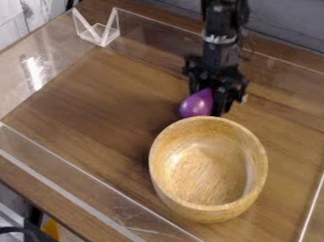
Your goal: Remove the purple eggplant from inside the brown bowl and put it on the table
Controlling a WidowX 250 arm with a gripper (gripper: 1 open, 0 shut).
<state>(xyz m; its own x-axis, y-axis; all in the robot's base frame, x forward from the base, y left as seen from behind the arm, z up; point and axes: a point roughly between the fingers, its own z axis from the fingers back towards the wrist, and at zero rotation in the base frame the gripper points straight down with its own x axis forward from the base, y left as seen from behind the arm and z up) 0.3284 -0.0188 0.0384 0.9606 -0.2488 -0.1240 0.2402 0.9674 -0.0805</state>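
The purple eggplant (193, 105) sits just behind the brown bowl's far rim, low over the table (97, 105). Its right end is hidden by the black fingers. My gripper (216, 97) points straight down and is shut on the eggplant, which sticks out to the left of the fingers. The brown bowl (210, 167) stands empty in front of the gripper, its inside showing only wood grain. I cannot tell whether the eggplant touches the tabletop.
Low clear acrylic walls (74, 201) edge the tabletop on all sides. A clear acrylic stand (98, 25) sits at the back left corner. Bare wood lies to the left of the bowl and the gripper.
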